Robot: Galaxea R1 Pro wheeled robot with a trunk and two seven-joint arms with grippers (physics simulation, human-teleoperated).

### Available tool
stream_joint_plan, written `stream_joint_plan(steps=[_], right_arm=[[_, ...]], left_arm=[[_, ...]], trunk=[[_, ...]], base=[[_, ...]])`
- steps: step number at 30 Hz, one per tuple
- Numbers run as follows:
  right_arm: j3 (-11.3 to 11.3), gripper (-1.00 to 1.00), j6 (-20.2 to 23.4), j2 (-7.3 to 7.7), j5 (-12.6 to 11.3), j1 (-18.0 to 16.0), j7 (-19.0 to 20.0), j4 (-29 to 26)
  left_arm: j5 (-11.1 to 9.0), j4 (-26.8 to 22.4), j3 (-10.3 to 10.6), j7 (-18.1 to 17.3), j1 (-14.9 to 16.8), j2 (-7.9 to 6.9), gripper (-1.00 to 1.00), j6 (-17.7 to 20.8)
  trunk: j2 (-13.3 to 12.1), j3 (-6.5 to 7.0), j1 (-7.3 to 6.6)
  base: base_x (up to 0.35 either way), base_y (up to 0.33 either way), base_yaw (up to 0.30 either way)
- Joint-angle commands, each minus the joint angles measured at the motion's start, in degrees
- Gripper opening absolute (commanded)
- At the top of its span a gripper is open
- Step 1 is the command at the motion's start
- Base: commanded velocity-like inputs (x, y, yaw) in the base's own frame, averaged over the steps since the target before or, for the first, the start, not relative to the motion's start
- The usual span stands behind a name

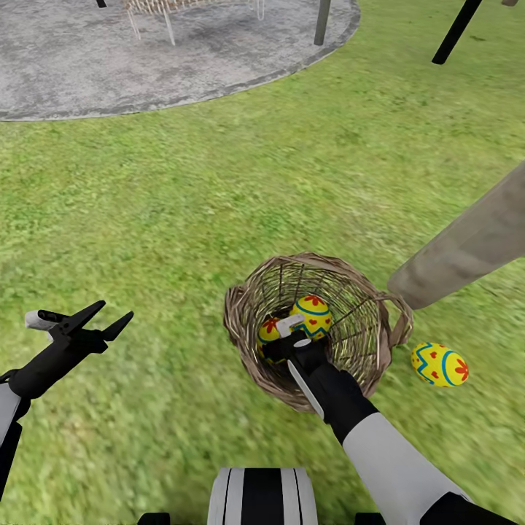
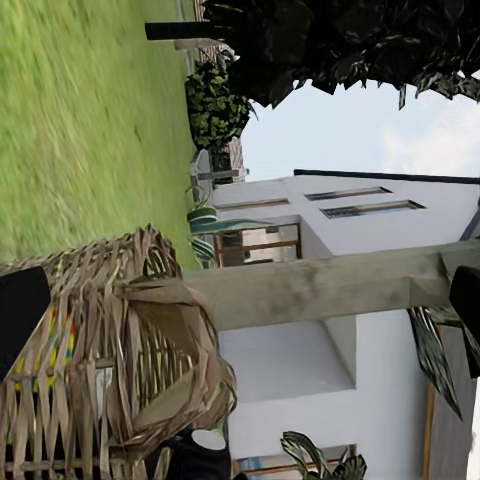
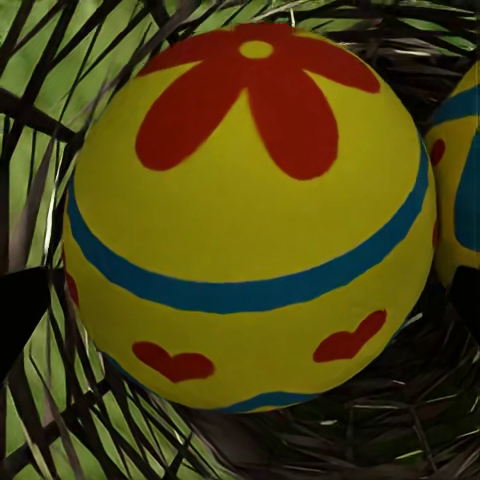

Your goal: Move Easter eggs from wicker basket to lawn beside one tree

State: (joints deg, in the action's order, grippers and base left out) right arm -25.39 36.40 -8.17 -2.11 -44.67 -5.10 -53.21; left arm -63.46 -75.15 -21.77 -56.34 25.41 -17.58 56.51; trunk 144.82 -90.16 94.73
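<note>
Down in the near middle of the head view, your right tool (image 1: 290, 337) is sunk inside the wicker basket (image 1: 244, 310), its tip against the nearer of two Easter eggs (image 1: 268, 332) lying there; the second egg (image 1: 312, 315) sits just beyond it, touching or nearly so. From the right wrist view the flowered egg (image 3: 245, 205) sits dead ahead between dark shapes at either edge that are probably the fingers, so you look lined up, but whether the tool has clenched on it yet I cannot tell.

Before you lift, make sure the fingers straddle the egg's widest girth, not its tapered end, or it will likely squirt out against the weave. Close gently, then rise straight up through the mouth so you clear the braided rim and don't tip the basket.

Your left tool (image 1: 93, 321) hovers released over the lawn (image 1: 182, 219) at the near left, well apart from everything.

To the right of the basket, the third egg (image 1: 439, 364) already rests on the grass near the pale tree trunk (image 1: 467, 251). Set the others close beside it.

Farther off lies the grey gravel patio (image 1: 109, 65).
</note>
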Motion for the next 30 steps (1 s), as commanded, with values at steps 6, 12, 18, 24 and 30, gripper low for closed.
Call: stream_joint_plan(steps=[6, 12, 18, 24, 30], right_arm=[[0.1, 1.0, -0.9, 0.06, 0.0, -0.4, -0.1, 0.0], [0.1, 1.0, -0.9, 0.0, -0.2, -1.3, -0.1, 0.7], [0.0, 1.0, -0.9, 0.0, -0.4, -1.5, 0.0, 1.0], [0.1, 1.0, -0.9, 0.0, -0.2, -1.5, 0.0, 0.9], [0.1, 1.0, -0.8, 0.0, -0.1, -1.5, 0.0, 0.3]], left_arm=[[0.0, 0.0, 0.0, 0.0, 0.0, 0.0, 1.0, 0.0], [0.0, 0.0, 0.1, 0.0, 0.0, 0.0, 1.0, 0.0], [0.0, 0.0, 0.1, 0.0, 0.0, 0.11, 1.0, 0.0], [0.0, 0.0, 0.1, 0.0, 0.0, 0.11, 1.0, 0.0], [0.0, 0.0, 0.1, 0.0, 0.0, 0.09, 1.0, 0.0]], trunk=[[0.0, -0.66, 0.08], [0.1, -1.11, 0.13], [0.1, -1.55, 0.18], [0.1, -2.22, 0.26], [0.2, -2.66, 0.31]], base=[[0.0, 0.0, 0.0], [0.0, 0.0, 0.0], [0.0, 0.0, 0.0], [0.0, 0.0, 0.0], [0.0, 0.0, 0.0]])
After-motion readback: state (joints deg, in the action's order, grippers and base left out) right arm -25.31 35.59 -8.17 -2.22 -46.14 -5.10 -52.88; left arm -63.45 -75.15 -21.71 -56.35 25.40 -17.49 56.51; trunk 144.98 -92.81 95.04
